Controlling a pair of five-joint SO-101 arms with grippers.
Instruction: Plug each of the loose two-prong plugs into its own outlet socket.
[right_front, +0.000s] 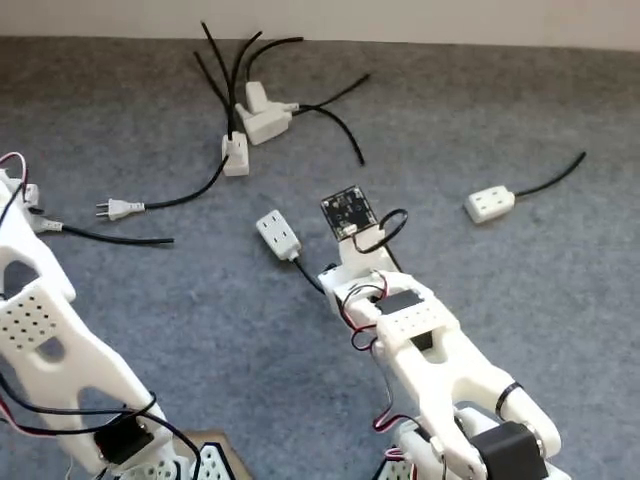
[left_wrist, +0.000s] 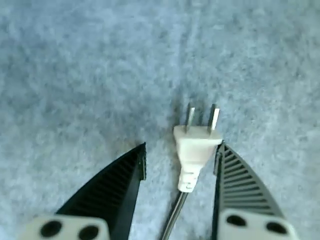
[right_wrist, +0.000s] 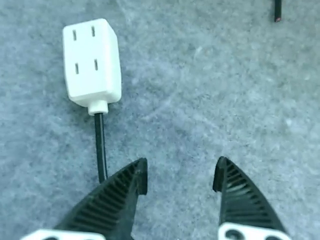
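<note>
Rough cloth under smooth plastic and bare metal

The grey carpet (left_wrist: 75, 75) is looking fuzzy and matt; the two-prong plug (left_wrist: 195, 149) is showing smooth white plastic and shiny metal prongs (left_wrist: 214, 119); the outlet socket (right_wrist: 92, 60) is gleaming in glossy white plastic, its black cable (right_wrist: 100, 145) looking rubbery.

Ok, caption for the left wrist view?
Open left jaws straddle a white two-prong plug on grey carpet, prongs pointing away.

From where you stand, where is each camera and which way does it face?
High view: fixed above the table, looking down on the left arm and right arm.
Left wrist view: on the left arm, facing its open left gripper and a plug.
Right wrist view: on the right arm, facing its open right gripper and a socket block.
Shared by high and right wrist views: that socket block.
</note>
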